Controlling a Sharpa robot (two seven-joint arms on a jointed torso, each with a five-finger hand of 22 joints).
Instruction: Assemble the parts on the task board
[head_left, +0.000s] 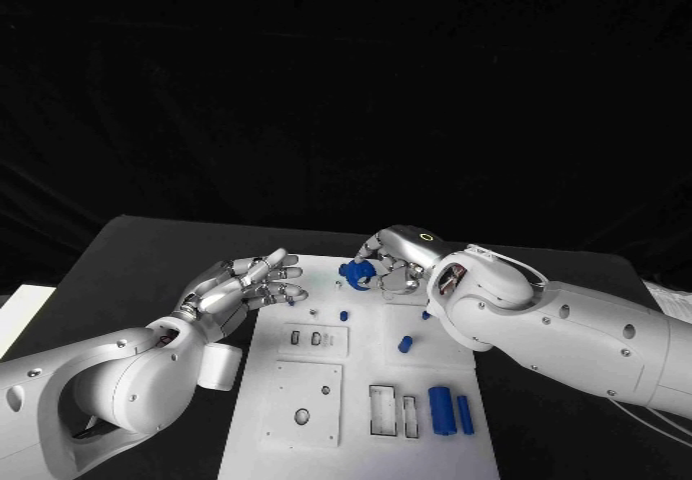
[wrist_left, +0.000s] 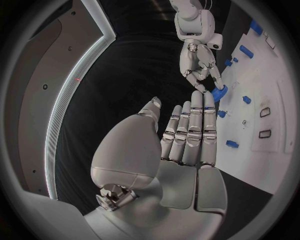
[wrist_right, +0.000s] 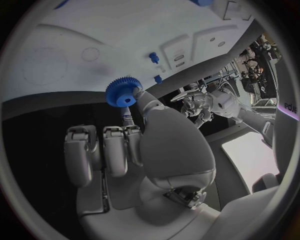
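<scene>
The right hand (head_left: 392, 262) sits just below the middle of the head frame, at the far end of the task board (head_left: 368, 440), and pinches a small blue gear (head_left: 356, 274) between thumb and fingertips (wrist_right: 132, 111). In the right wrist view the gear (wrist_right: 122, 92) shows a toothed rim and a round hole through its middle; it is held by its edge, hovering over the board's white surface near two small blue pegs (wrist_right: 154, 57).

The left hand (head_left: 240, 288) lies in the left middle of the head frame, at the board's left edge, with its fingers (wrist_left: 195, 120) straight and apart, holding nothing.

As a judgement, the gear is a light, rigid plastic piece, not fragile, though its teeth are fine and its faces smooth, so it could slip or twist in a loose pinch. The rim is the sensible place to hold it, as now, which keeps the central hole free to drop over a peg.

Other parts lie lower on the board: two blue cylinders (head_left: 441, 410) side by side at lower right of the frame, and a shorter blue piece (head_left: 405, 345) near the middle. The board rests on the black worktop (head_left: 130, 260).

No brand, label or readable writing on the board or the parts can be made out; a few letters on the arm in the right wrist view are too small to read.
</scene>
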